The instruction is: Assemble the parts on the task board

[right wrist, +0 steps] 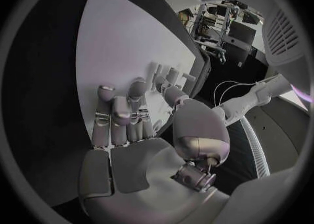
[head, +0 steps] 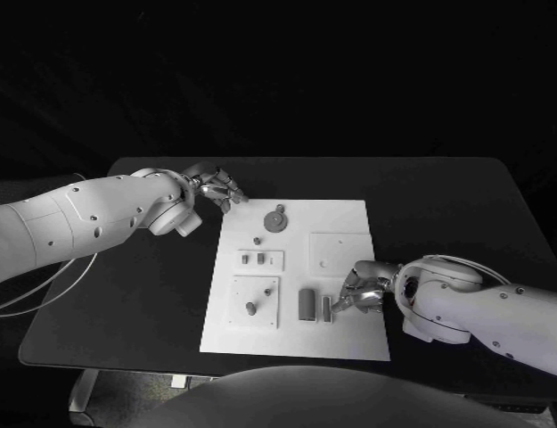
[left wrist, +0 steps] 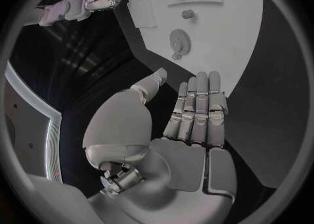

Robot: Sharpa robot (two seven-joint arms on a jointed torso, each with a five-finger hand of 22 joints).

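Note:
The white task board (head: 342, 330) lies in the middle of the black table. On it sit a grey round disc part (head: 275, 219), two small blocks (head: 254, 259), a short peg (head: 250, 308) and two upright bars (head: 315, 305). My left hand (head: 214, 187) hovers off the board's far left corner, fingers straight and side by side (left wrist: 196, 109), holding nothing. The disc part (left wrist: 180, 41) lies just beyond its fingertips. My right hand (head: 362, 290) hovers at the board's right edge, close to the bars. Its fingers (right wrist: 121, 116) are curled over the board (right wrist: 124, 46), with nothing in them.
Bare black tabletop (head: 137, 303) surrounds the board on all sides. A raised square plate (head: 339, 252) and another (head: 255, 301) are parts of the board's surface. A thin cable (head: 47, 285) hangs off the table's left edge under my left arm.

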